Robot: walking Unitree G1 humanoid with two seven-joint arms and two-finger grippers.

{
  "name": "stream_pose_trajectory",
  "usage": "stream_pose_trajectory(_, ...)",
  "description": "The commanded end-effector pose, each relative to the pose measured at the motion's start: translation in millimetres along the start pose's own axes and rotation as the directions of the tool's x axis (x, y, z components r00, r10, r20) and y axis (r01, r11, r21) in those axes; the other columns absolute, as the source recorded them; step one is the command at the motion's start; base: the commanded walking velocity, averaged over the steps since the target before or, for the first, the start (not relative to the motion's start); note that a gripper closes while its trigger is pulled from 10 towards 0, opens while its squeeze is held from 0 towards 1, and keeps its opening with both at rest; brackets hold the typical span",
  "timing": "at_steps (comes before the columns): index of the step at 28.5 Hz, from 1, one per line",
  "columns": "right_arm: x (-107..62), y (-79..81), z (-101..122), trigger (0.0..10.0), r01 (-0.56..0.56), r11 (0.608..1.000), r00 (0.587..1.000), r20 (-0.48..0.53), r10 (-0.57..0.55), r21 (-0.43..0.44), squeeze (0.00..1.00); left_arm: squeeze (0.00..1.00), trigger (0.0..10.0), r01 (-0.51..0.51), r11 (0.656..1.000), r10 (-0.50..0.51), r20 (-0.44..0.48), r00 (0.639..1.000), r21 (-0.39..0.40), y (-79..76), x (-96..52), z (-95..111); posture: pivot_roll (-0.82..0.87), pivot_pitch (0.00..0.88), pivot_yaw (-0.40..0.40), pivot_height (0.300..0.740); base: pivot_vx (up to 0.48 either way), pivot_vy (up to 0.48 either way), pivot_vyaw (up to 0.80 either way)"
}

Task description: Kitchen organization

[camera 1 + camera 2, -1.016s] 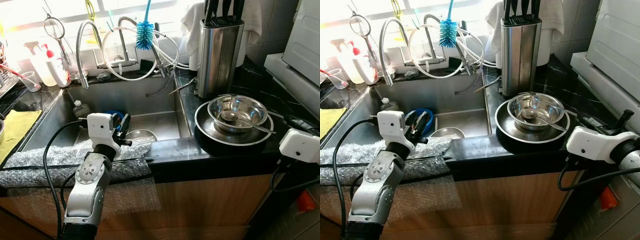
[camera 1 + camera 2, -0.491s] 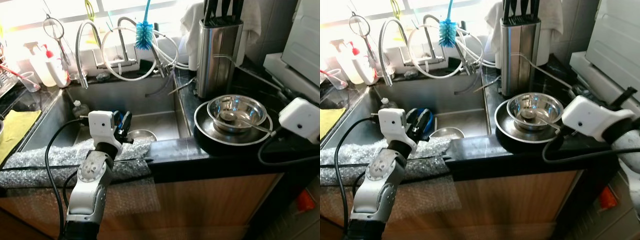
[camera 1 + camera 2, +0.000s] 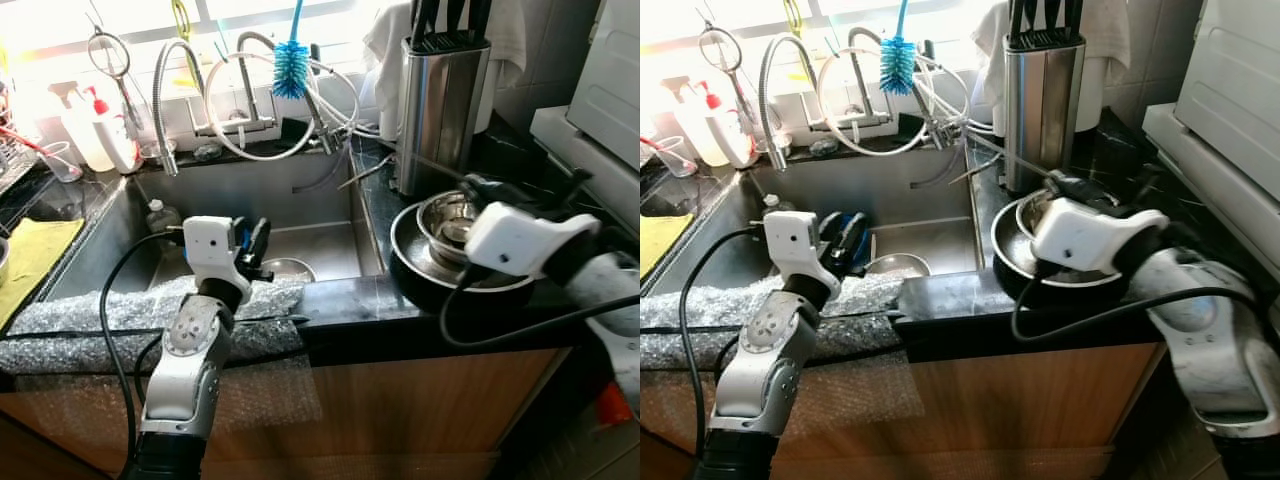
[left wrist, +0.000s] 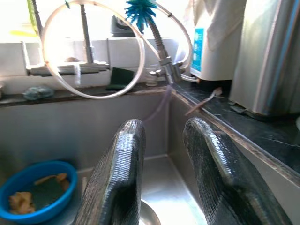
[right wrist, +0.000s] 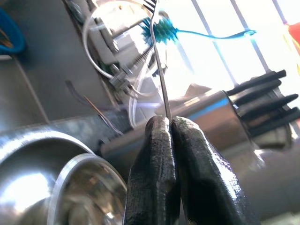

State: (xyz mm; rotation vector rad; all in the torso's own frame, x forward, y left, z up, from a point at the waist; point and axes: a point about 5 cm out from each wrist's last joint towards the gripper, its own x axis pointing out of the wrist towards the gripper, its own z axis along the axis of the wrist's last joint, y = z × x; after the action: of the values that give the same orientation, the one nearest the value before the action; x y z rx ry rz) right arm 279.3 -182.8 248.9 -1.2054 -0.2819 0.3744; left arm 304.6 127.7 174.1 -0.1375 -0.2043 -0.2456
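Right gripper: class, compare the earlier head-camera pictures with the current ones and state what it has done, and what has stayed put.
The right gripper swung in from the counter's right end to above the steel bowl, and now pinches a thin metal utensil that slants up toward the taps; the spoon earlier lying across the bowl is still there. The left gripper stays open over the sink; the knife block is unmoved.

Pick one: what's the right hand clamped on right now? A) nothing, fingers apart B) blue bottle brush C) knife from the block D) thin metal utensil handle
D: in the right wrist view the right hand has its fingers pressed together on a thin metal utensil handle that runs up out of them, above the steel bowl; the blue bottle brush hangs by the tap, untouched.
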Motion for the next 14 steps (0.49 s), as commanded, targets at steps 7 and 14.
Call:
stream_pose_trajectory(7, 19.6, 20.6, 23, 10.0, -0.046, 0.999, 0.995, 0.092, 0.046, -0.008, 0.0, 0.0, 10.0, 0.015, 0.992, -0.019, -0.033, 0.999, -0.124, -5.3, 6.2, 0, -0.15, 0.0, 0.104, 0.74, 0.0, 0.0, 0.0)
stream_pose_trajectory(14, 32.0, 38.6, 34, 10.0, -0.069, 0.997, 0.99, 0.121, 0.066, 0.019, 0.0, 0.0, 10.0, 0.025, 0.95, -0.041, -0.044, 0.998, -0.31, -9.8, 8.7, 2, -0.13, 0.0, 0.099, 0.74, 0.0, 0.0, 0.0)
